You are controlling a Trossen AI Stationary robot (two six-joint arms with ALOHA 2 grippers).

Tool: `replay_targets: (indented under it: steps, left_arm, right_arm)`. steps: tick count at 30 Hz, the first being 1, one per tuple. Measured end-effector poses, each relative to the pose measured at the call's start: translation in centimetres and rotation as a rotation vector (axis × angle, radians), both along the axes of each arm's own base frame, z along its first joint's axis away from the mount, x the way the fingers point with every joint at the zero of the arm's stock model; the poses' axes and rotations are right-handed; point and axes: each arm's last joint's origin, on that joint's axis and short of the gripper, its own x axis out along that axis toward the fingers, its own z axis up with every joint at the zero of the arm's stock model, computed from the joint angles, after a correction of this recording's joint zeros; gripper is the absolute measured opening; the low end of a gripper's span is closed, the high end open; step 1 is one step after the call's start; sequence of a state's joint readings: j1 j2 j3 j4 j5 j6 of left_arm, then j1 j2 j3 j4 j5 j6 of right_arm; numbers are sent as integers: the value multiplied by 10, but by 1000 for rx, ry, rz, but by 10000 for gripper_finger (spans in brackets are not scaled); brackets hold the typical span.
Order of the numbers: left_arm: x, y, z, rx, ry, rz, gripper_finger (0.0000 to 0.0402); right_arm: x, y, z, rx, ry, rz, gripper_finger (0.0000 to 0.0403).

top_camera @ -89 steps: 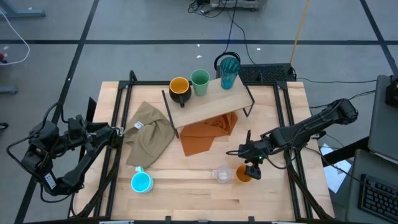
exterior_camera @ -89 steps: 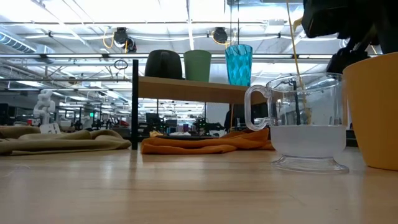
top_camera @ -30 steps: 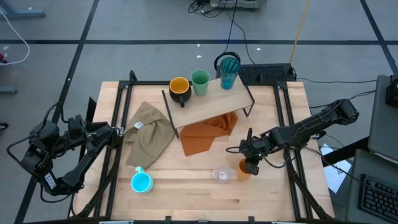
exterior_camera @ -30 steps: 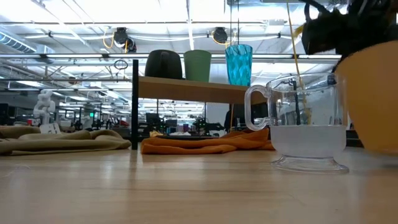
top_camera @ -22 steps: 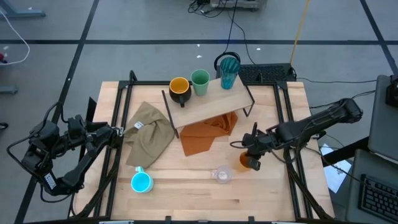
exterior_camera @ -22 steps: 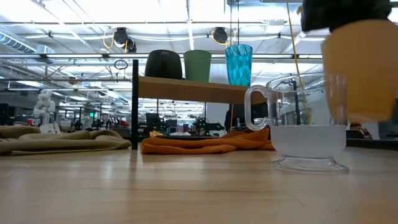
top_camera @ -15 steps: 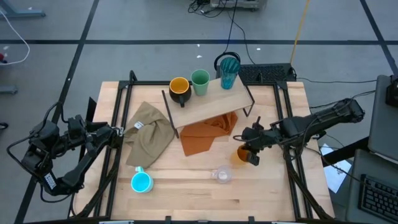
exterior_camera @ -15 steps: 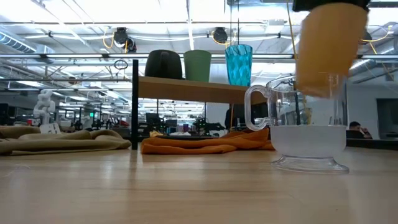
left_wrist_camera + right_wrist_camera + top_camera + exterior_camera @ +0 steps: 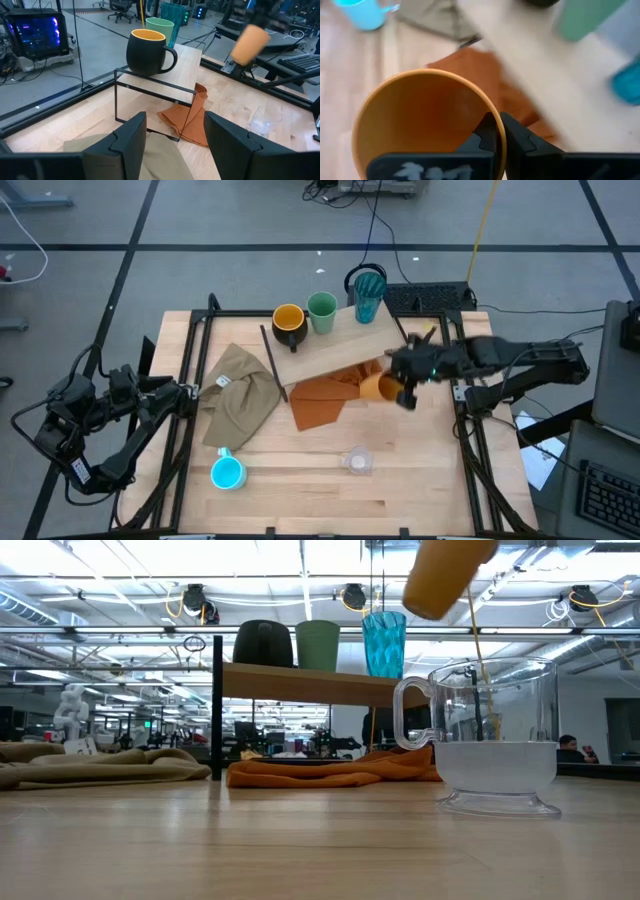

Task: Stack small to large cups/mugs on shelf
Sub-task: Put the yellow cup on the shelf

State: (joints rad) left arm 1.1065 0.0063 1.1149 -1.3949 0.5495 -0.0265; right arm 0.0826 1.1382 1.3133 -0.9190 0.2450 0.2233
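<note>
- The right gripper (image 9: 405,385), pinched shut on the rim of the smooth orange plastic cup (image 9: 378,388), held it tilted in the air just off the right end of the low plywood shelf (image 9: 345,343).
- The cup looked light, stiff and slippery; a rim pinch seemed adequate.
- On the shelf, the black mug (image 9: 288,323), green cup (image 9: 321,311) and teal ribbed tumbler (image 9: 368,295) filled the back edge; the front edge lay free.
- The left gripper (image 9: 172,137) waited open at the table's left edge.
</note>
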Motion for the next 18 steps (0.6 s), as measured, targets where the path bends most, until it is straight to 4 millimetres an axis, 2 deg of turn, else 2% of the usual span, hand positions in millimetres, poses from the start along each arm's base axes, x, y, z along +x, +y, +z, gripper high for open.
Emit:
replay_targets:
  steps: [6, 14, 18]
  left_arm:
    - [0, 0, 0, 1, 0, -1, 200]
    - [0, 0, 0, 0, 0, 0, 200]
    - [0, 0, 0, 0, 0, -1, 200]
  right_arm:
    - [2, -35, 34, -118, -4, -62, 0]
    - [13, -86, 41, -83, 162, -159, 0]
    - [23, -102, 49, 0, 175, -120, 0]
